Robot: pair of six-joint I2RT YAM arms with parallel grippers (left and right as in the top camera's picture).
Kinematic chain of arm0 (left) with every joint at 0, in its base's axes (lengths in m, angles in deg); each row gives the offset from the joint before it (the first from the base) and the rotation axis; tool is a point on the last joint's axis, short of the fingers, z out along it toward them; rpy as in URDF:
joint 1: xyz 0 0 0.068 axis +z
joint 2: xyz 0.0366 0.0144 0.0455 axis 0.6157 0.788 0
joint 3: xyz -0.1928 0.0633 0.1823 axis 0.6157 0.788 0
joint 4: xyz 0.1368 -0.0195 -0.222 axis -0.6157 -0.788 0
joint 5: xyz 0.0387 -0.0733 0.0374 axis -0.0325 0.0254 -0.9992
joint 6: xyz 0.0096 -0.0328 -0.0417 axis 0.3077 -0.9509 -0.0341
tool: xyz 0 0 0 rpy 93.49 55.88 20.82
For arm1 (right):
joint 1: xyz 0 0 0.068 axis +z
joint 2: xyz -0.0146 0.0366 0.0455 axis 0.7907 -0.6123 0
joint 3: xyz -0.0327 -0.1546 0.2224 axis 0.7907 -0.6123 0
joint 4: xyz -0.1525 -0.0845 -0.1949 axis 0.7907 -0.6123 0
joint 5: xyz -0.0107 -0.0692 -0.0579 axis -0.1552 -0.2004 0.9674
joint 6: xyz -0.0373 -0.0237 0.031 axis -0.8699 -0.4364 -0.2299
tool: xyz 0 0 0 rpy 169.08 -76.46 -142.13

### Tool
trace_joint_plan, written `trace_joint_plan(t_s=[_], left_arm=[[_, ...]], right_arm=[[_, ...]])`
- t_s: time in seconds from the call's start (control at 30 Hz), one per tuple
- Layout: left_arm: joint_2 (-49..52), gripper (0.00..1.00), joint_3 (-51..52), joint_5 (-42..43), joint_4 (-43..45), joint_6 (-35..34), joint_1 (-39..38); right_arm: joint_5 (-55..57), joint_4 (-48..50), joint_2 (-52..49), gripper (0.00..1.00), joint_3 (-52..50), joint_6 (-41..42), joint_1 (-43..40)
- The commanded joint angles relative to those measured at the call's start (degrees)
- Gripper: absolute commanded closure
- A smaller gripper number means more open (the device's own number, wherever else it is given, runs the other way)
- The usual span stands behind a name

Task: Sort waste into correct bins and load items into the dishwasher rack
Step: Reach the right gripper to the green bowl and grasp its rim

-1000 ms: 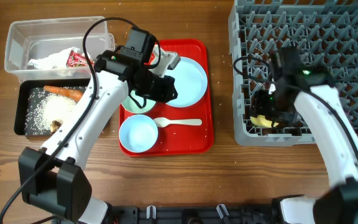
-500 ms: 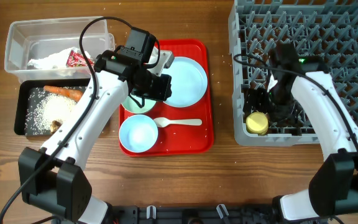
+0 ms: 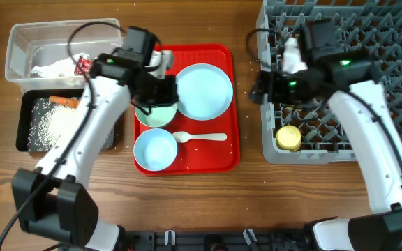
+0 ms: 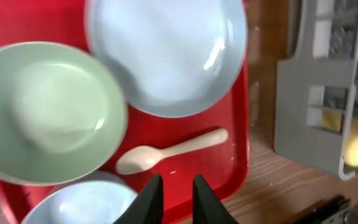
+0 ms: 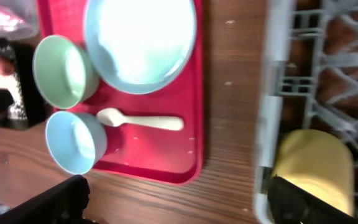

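The yellow cup lies in the grey dishwasher rack at its front left corner and also shows in the right wrist view. My right gripper is open and empty, above the rack's left edge. My left gripper is slightly open and empty, over the green bowl; its fingertips hang above the red tray near the spoon. The blue plate, blue bowl and white spoon lie on the tray.
The red serving tray sits mid-table. The clear tub holds the napkin and red wrapper. The black tray holds the carrot, rice and a brown lump.
My right gripper let go of the yellow cup in the rack and moved up and left to the rack's edge. My left arm shifted left, uncovering the plate.
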Motion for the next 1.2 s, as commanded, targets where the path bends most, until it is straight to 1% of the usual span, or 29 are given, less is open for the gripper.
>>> trace_joint_plan(t_s=[0.0,0.07,0.1,0.17,0.2,0.27,0.47,0.6,0.83,0.97,1.17], left_arm=[[-4.0,0.79,-0.7,-10.6,-4.1,-2.4,3.1],[-3.9,0.77,-0.6,-15.0,-6.5,-2.4,4.1],[-3.8,0.77,-0.2,-15.8,-7.3,-2.4,4.6],[-3.8,0.78,0.5,-15.8,-7.4,-2.4,5.3],[-3.8,0.78,0.8,-15.8,-7.2,-2.9,5.8],[-3.8,0.78,1.1,-16.9,-6.3,-5.2,7.3],[-3.8,0.75,1.2,-16.9,-7.2,-5.8,8.6],[-3.8,0.75,1.3,-16.9,-7.6,-5.8,8.6],[-3.8,0.75,1.3,-17.6,-7.6,-5.9,8.6],[-3.8,0.75,1.3,-20.7,-7.9,-7.4,8.6],[-3.8,0.75,1.3,-21.1,-7.9,-8.7,10.7]], right_arm=[[1.9,3.3,-0.1,0.05,0.7,4.9,4.9],[2.2,6.3,-0.7,0.05,0.6,6.2,7.6],[2.8,7.6,-1.3,0.05,0.6,7.6,8.9],[3.2,9.4,-2.4,0.06,0.5,9.2,10.4],[3.3,10.8,-3.1,0.1,0.3,11.1,11.3],[3.3,15.2,-5.5,0.13,-0.5,14.7,14.1],[6.3,23.6,-13.6,0.17,-0.5,20.6,20.2],[6.3,28.1,-18.8,0.28,-0.5,23.3,21.3],[4.6,32.9,-25.6,0.42,-0.5,26.6,22.0],[4.7,34.4,-26.8,0.42,-0.5,26.4,23.3],[6.7,36.3,-26.8,0.42,-0.6,26.5,24.7]])
